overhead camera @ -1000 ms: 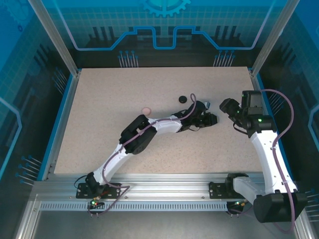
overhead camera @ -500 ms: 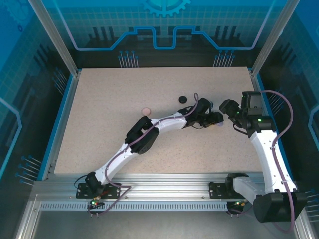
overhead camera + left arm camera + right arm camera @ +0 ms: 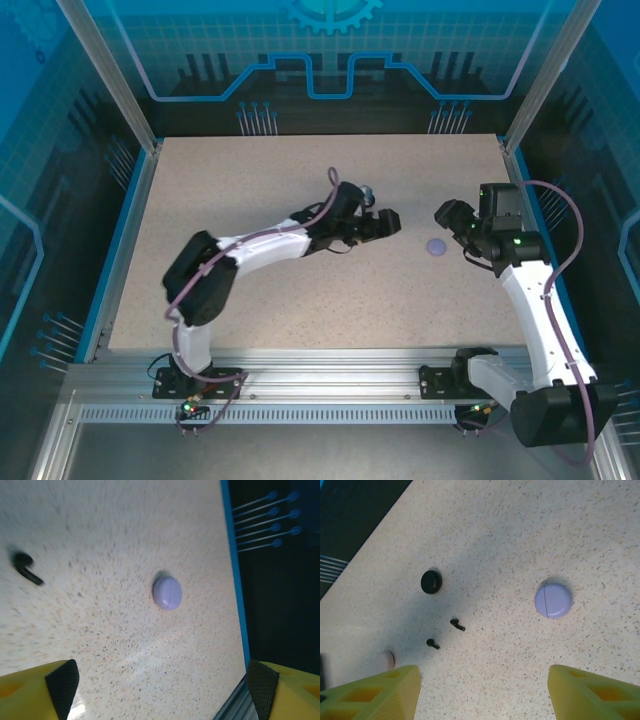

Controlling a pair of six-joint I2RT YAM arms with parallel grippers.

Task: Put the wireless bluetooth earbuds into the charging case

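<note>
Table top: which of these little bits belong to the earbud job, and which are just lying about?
For the job:
- upper black earbud
- lower black earbud
- black round case
- lilac round case, shut
- pink round case, partly hidden

Just there:
- speckled table
- blue edge strip

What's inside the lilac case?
The lilac case lies shut on the table, with just its lid and seam showing. Its inside is covered, so what it holds cannot be seen.
</note>
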